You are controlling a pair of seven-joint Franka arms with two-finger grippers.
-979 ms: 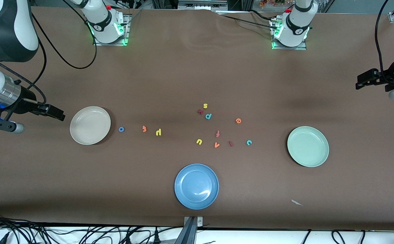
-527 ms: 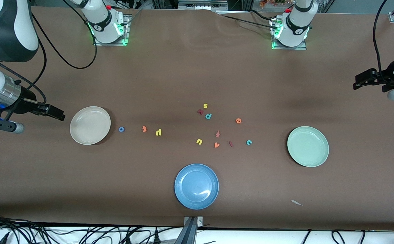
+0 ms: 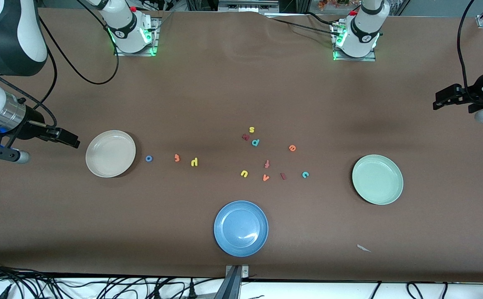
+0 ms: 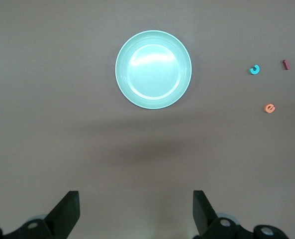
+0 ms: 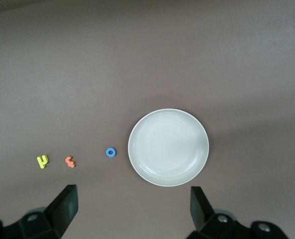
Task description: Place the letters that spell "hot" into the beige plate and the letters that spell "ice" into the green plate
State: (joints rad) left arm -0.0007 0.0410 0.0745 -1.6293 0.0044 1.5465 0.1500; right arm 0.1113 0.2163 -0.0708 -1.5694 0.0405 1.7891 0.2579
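right now both grippers hang in the air with their fingers spread wide and nothing between them. the right gripper is over the table at the right arm's end, just beside the beige plate, and the arm waits. the left gripper is over the table at the left arm's end, well apart from the green plate, which is nearer to the front camera.

both plates hold nothing. beside the beige plate, toward the table's middle, three letters lie in a row on the cloth: the blue o, then the orange t, then the yellow h. near the middle lie the orange e, the teal c and the dark red i, the c closest to the green plate. the blue plate is nearest to the front camera.
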